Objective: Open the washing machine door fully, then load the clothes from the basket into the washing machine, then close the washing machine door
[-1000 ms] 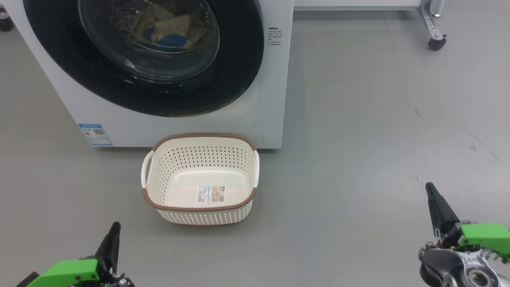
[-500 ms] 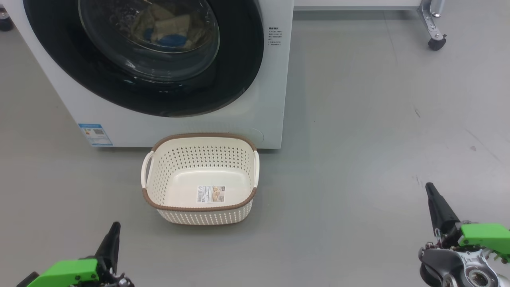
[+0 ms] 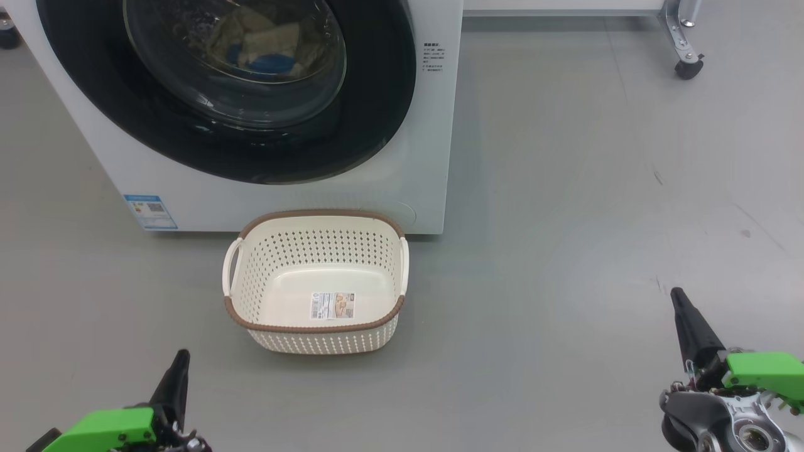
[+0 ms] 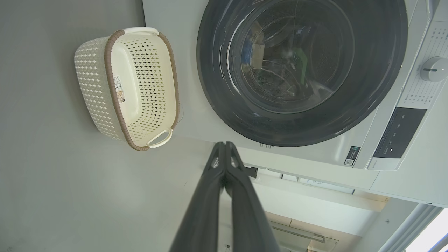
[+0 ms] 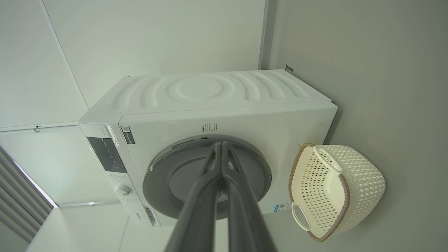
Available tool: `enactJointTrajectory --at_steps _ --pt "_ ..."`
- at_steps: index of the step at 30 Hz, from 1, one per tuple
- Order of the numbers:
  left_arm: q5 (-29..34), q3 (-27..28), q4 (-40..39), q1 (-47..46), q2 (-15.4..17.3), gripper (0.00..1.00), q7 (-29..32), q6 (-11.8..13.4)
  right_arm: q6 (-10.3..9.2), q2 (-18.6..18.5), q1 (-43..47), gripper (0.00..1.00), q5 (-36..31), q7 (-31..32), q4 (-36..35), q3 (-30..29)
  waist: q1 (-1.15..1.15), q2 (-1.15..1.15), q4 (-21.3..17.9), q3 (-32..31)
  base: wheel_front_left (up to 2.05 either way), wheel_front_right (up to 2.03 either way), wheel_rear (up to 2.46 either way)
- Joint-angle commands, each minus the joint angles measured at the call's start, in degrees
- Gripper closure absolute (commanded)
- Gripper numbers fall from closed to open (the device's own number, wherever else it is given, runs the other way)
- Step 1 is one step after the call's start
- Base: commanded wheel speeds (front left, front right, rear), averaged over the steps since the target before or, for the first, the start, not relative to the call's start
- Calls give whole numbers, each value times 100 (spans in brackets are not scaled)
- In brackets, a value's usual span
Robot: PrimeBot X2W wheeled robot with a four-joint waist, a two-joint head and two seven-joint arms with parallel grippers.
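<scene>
The washing machine door (image 3: pixel 377 119) is sitting closed at the upper left of the head view. The clothes (image 3: pixel 267 47) are showing through its glass, lying inside the washing machine (image 3: pixel 427 163). The basket (image 3: pixel 314 333) is standing empty on the floor (image 3: pixel 565 251) at frame centre, just below the machine's front. The left fingers (image 3: pixel 180 364) are hovering at the lower left, pressed together and gripping nothing. The right fingers (image 3: pixel 679 304) are hovering at the lower right, also pressed together and empty. Both are staying well apart from the basket.
</scene>
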Motion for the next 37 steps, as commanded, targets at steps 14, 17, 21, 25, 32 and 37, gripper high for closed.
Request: enactJointTrajectory --at_steps 14,17,21,25,32,37 --pt "-13 210 -214 -289 48 100 42 -22 -16 -145 -332 100 41 32 -215 122 0 0 0 0 0 0 0" --pt "-13 211 -213 -289 47 100 42 -22 -16 -145 -332 100 41 32 -215 122 0 0 0 0 0 0 0" --pt "-13 211 -213 -289 47 100 42 -22 -16 -145 -332 100 41 32 -215 122 0 0 0 0 0 0 0" --pt "-12 211 -213 -289 47 100 43 -22 -16 -145 -332 100 41 32 -215 122 0 0 0 0 0 0 0" --pt "-12 212 -213 -289 46 100 43 -22 -16 -145 -332 100 41 32 -215 122 0 0 0 0 0 0 0" --pt "-11 212 -213 -290 46 100 44 -22 -16 -145 -332 100 41 32 -215 122 0 0 0 0 0 0 0"
